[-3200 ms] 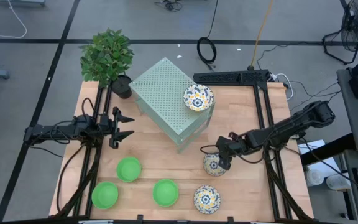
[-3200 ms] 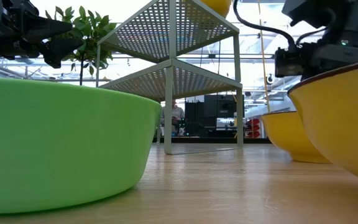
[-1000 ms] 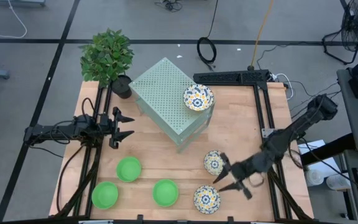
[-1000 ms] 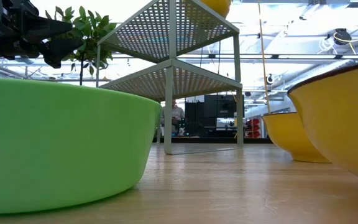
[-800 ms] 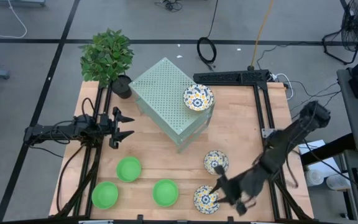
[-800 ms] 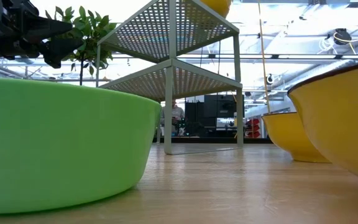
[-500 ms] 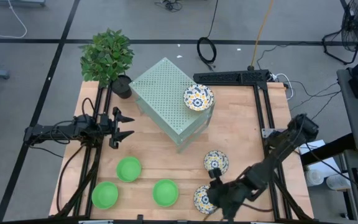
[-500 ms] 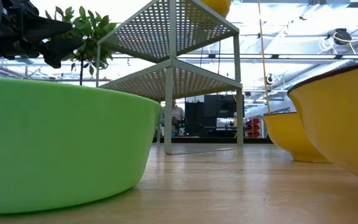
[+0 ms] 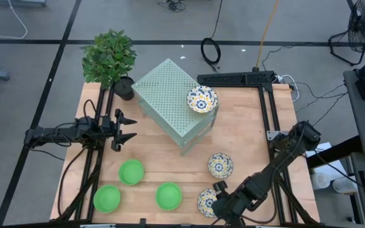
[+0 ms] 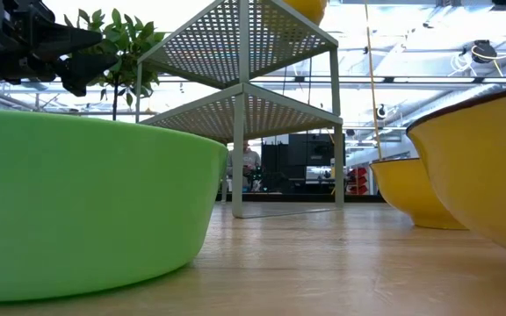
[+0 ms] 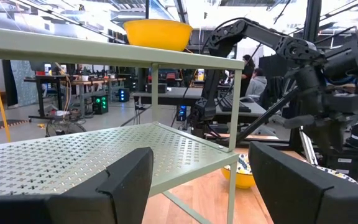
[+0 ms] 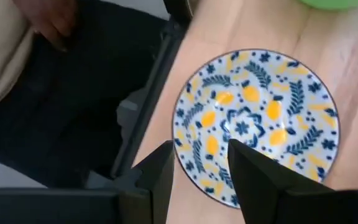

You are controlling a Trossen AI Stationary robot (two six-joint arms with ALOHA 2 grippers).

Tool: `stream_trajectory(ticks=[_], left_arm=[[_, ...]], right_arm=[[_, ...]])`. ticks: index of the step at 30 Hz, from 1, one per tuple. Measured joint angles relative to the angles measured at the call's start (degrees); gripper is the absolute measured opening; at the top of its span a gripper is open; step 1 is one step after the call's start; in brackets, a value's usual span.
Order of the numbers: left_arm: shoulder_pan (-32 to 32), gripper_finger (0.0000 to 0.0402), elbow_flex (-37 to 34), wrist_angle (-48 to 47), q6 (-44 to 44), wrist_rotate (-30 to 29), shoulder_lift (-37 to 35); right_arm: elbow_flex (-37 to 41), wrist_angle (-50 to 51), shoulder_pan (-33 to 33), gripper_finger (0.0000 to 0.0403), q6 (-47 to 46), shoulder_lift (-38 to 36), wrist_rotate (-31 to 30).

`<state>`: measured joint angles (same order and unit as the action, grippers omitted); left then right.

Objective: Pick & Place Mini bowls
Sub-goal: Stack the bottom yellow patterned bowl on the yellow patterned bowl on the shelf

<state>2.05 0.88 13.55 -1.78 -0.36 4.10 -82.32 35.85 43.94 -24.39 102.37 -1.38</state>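
The right arm has swung down from the middle of the table to the near edge. Its right gripper (image 9: 215,201) now hangs over the nearest flowery bowl (image 9: 208,201). Its fingers (image 12: 157,171) are a little apart with nothing between them, one above the bowl's rim, probably ready to pinch it.

Three green bowls (image 9: 168,196) sit along the near side. A second flowery bowl (image 9: 220,165) rests on the wood a bit farther back.

The left gripper (image 9: 127,128) waits on the left side, fingers wide apart and empty.

Farther off stands the pale green box (image 9: 170,95) with a third flowery bowl (image 9: 202,99) on top, so the bowls likely go there.
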Motion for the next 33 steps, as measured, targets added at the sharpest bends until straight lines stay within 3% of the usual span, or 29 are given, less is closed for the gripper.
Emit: stream_trajectory(ticks=[25, 33], left_arm=[[-0.01, 0.0269, -0.01, 0.01, 0.00, -0.02, 0.02], [0.01, 0.0269, 0.00, -0.01, 0.00, 0.02, 0.02]], right_arm=[[0.22, -3.59, 3.04, 0.0141, -1.73, 7.09, -2.09], [0.22, -4.88, 3.06, 0.0141, -3.31, 8.94, -5.66]])
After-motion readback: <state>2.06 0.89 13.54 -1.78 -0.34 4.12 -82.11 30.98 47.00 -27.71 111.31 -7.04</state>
